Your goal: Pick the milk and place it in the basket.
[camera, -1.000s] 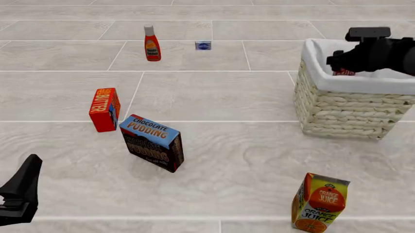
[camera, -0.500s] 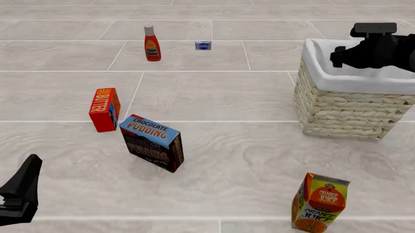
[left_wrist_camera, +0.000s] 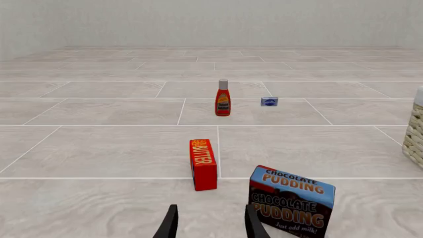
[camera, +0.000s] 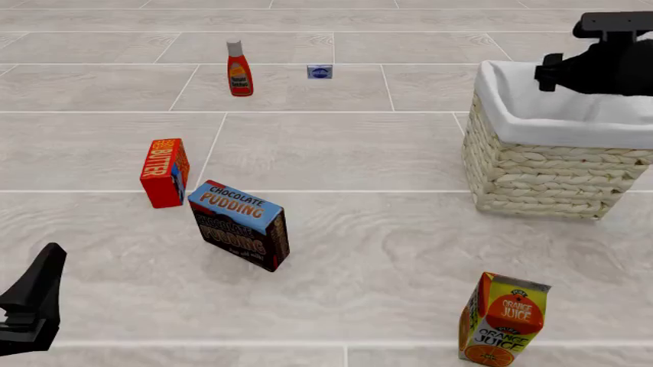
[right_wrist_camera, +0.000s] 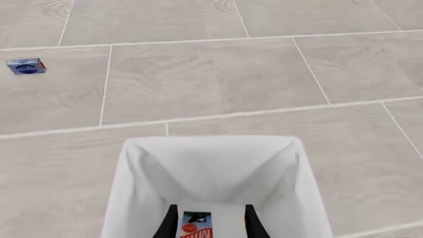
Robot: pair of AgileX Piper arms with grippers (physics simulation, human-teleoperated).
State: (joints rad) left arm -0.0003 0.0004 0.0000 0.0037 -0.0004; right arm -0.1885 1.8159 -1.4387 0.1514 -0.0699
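The milk (right_wrist_camera: 195,229) lies inside the basket (right_wrist_camera: 211,168) on its white cloth lining; only its red and dark top end shows in the right wrist view, low between my fingers. In the front view the wicker basket (camera: 540,172) stands at the right and its rim hides the milk. My right gripper (right_wrist_camera: 210,223) is open and empty above the basket; it also shows in the front view (camera: 548,74), over the rim. My left gripper (left_wrist_camera: 211,225) is open and empty, low at the near left (camera: 33,306).
A butter box (camera: 164,172) and a chocolate pudding box (camera: 241,224) stand left of centre. An orange juice carton (camera: 503,319) stands at the near right. A red bottle (camera: 238,69) and a small blue-white box (camera: 320,72) are at the back.
My right gripper let the milk go into the basket and rose up and to the right. The left arm has not moved.
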